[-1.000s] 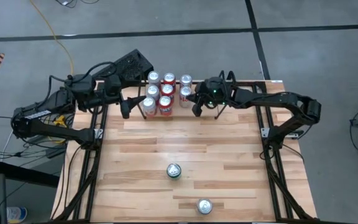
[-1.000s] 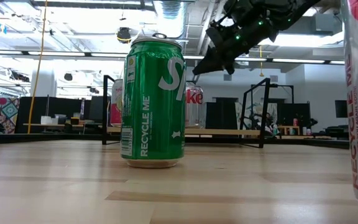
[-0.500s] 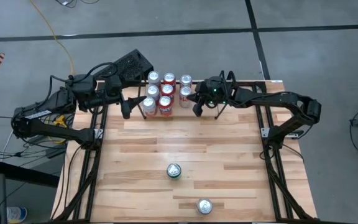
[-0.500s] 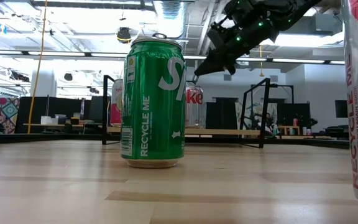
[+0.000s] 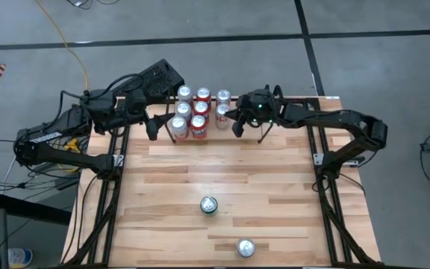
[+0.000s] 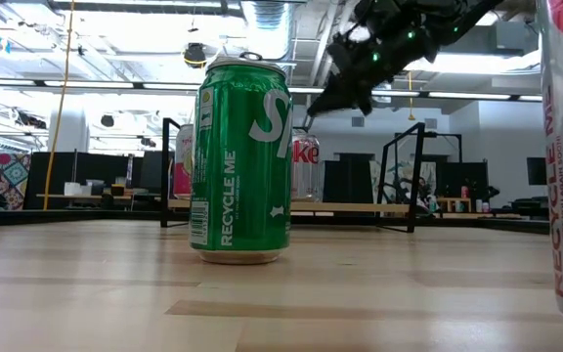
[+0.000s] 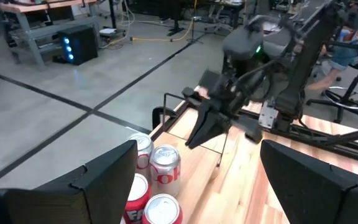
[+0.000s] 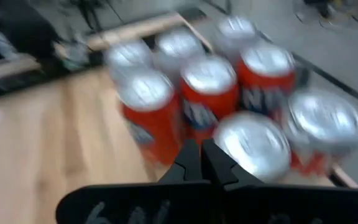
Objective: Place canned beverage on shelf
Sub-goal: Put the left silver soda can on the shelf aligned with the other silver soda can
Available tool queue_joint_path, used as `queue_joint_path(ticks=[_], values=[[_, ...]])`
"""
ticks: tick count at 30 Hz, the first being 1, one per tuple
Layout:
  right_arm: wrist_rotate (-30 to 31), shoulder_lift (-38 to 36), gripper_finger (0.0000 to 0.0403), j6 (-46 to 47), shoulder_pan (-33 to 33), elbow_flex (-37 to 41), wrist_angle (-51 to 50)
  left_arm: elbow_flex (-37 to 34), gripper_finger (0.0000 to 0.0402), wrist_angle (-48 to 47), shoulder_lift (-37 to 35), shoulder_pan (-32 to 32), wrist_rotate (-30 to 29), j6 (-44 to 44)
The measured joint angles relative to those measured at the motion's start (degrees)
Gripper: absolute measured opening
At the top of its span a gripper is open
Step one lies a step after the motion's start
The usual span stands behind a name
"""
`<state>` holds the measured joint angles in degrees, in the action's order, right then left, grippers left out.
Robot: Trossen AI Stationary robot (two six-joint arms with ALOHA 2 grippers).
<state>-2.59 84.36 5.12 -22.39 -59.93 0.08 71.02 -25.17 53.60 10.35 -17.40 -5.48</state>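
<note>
Several red and silver cans stand upright on the wood floor of the low black wire shelf at the table's far edge. A green can stands upright mid-table, and it stands left of centre in the low view. A silver and pink can stands near the front edge. My right gripper is shut and empty. It hovers just right of the shelved cans, and the right wrist view shows them below its fingers. My left gripper is open and empty, just left of the cans.
The black tubular frame runs along both table sides. Bare wood lies between the shelf and the green can. The shelf's looped wire ends stand upright at each side. My right arm shows in the left wrist view.
My right gripper has risen slightly and tipped a little toward the shelved cans, staying shut. The cans have not moved.
</note>
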Motion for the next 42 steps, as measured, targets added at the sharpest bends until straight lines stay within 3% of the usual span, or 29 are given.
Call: queue_joint_path(ticks=[4,17,25,33,42], values=[[-3.58,-3.92,0.0,-0.93,1.44,-3.84,0.67,0.0,0.0324,0.0,0.0,-0.02,-0.71,-0.28],[-3.63,-21.8,0.0,-5.79,5.63,-15.11,0.08,0.0,0.0324,0.0,0.0,-0.02,-1.05,1.2],[-3.54,-29.73,0.0,-7.09,5.78,-14.99,-15.25,0.0,0.0324,-3.15,0.0,-0.02,-1.01,1.38],[-3.41,-25.21,0.0,-1.05,5.96,-10.51,-21.95,0.0,0.0324,-9.71,-0.02,-0.02,-1.01,1.36],[-2.99,-8.42,0.0,-0.66,6.74,-8.84,-20.25,0.0,0.0324,-17.48,-0.02,-0.02,-0.98,1.36]])
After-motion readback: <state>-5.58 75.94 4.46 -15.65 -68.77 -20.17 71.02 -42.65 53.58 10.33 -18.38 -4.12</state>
